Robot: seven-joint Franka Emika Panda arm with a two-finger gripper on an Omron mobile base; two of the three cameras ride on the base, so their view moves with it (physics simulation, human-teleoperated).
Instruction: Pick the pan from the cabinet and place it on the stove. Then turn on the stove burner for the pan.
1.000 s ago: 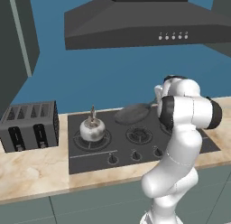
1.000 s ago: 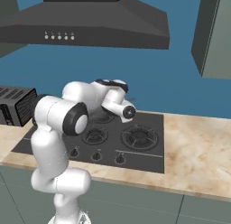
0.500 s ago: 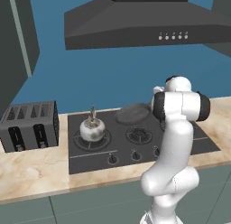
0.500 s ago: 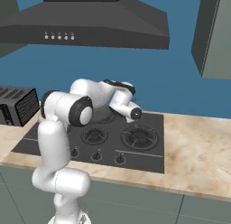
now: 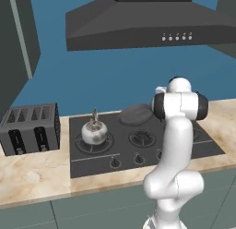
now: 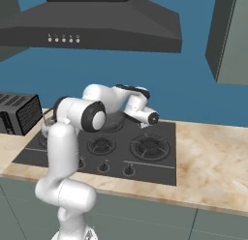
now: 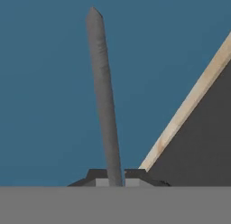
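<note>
Hand view: end effector clamps pan handle.

Kettle is sitting on the stove's front-left burner, pan lying at its back edge, toaster standing left on the counter.

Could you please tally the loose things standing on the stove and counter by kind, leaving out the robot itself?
Pan, at the back of the stove, its handle in the shut gripper: 1
Silver kettle, on the front left burner: 1
Toaster, on the counter: 1
Total: 3
</note>
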